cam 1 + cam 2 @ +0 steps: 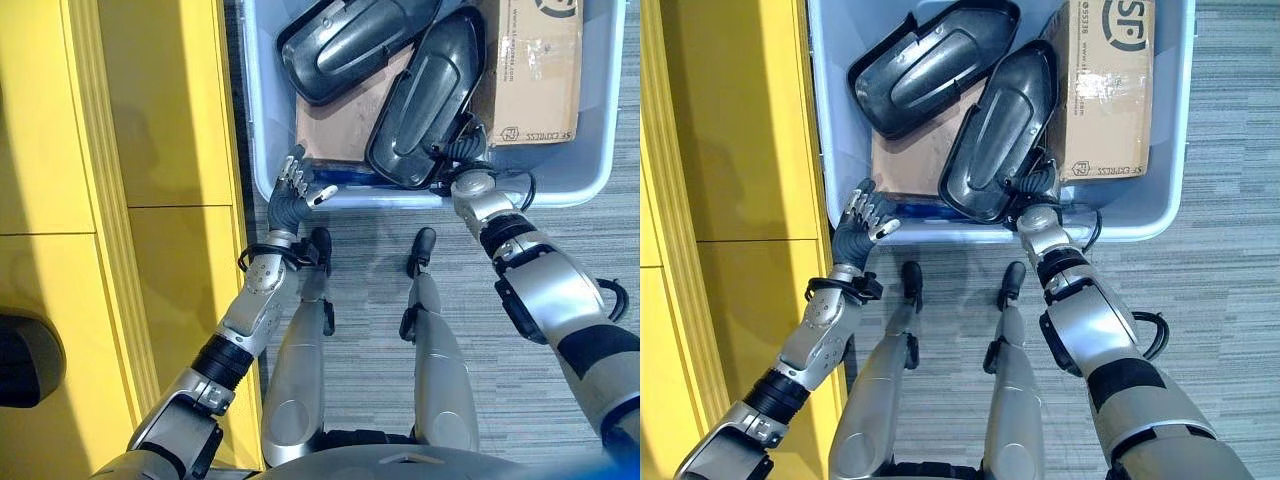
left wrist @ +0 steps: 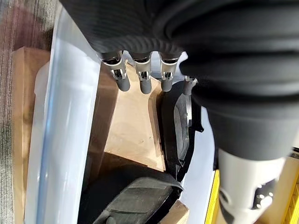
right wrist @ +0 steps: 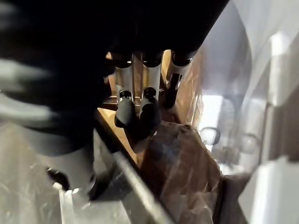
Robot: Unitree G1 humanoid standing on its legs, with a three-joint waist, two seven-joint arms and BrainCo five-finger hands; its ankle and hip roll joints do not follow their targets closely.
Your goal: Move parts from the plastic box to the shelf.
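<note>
Plastic box on carpet beside yellow shelf, holding two black parts and cardboard; left hand at near rim, fingers loosely spread; right hand inside, grip unclear.

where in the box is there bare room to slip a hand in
Bare cardboard sheet shows in the near-left corner of the plastic box, just ahead of the left hand. The two black parts and the cardboard carton crowd the rest.
</note>
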